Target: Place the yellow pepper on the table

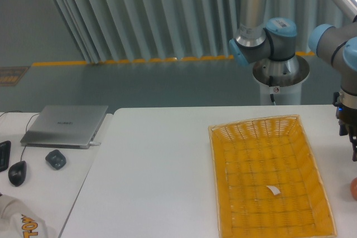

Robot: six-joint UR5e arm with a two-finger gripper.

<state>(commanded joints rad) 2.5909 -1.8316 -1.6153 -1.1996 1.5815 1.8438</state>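
Gripper (352, 137): hanging at the frame edge; finger state cannot be told.
Yellow pepper: not showing.
Risk: mistakenly seizing the orange-red fruit (354, 188).

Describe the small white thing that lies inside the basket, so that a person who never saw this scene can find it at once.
Start from the large white table and go to the yellow-orange woven basket on its right half. The white scrap lies on the basket floor, a little right of centre and toward the near end. It is the only thing inside, and pale against the weave.
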